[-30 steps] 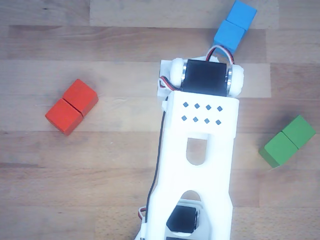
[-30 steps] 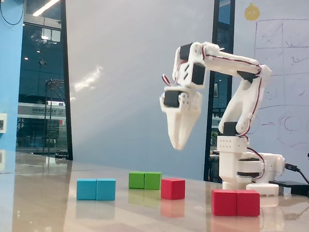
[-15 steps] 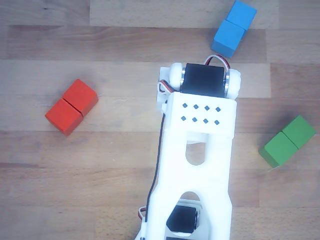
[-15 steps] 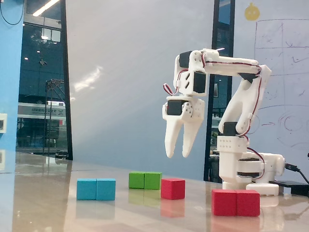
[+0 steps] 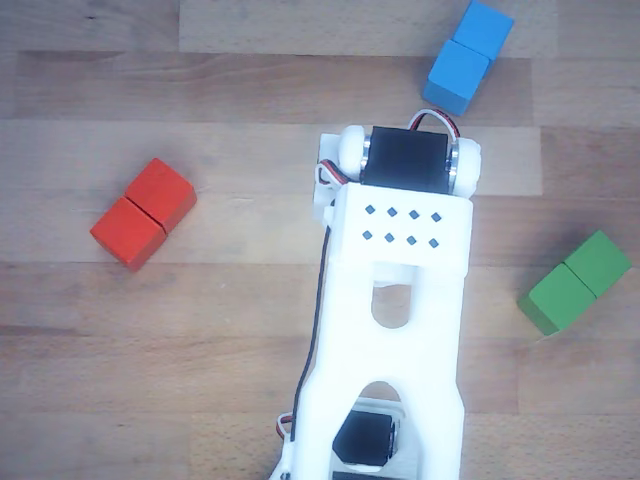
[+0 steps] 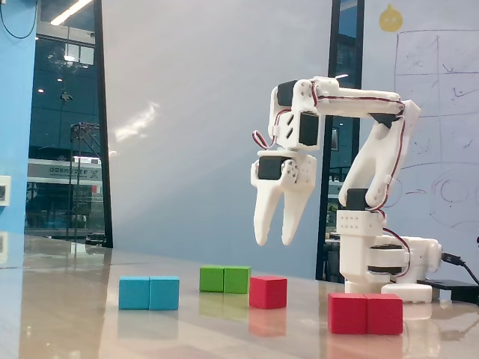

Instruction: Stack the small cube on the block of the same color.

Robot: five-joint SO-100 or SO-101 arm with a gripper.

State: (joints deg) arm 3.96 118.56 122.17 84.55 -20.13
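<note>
In the fixed view the small cube (image 6: 268, 292) rests on the table, red and single, just right of the green block. My gripper (image 6: 272, 241) hangs well above it, pointing straight down, open with nothing between its fingers. The block of the same color (image 6: 365, 313) lies nearer the camera at the right, two cubes long, in front of the arm's base. From above, that red block (image 5: 143, 213) lies at the left, set diagonally. In this other view my white arm (image 5: 400, 300) hides the small cube and the fingers.
A blue double block (image 6: 149, 292) lies at the left and a green double block (image 6: 224, 279) behind the cube. From above, the blue block (image 5: 468, 55) sits top right and the green block (image 5: 577, 282) at the right edge. The arm's base (image 6: 382, 262) stands at the right.
The gripper has swung from a tilt to pointing straight down and its fingers have opened. The arm drew back slightly from the blue block. No block has moved.
</note>
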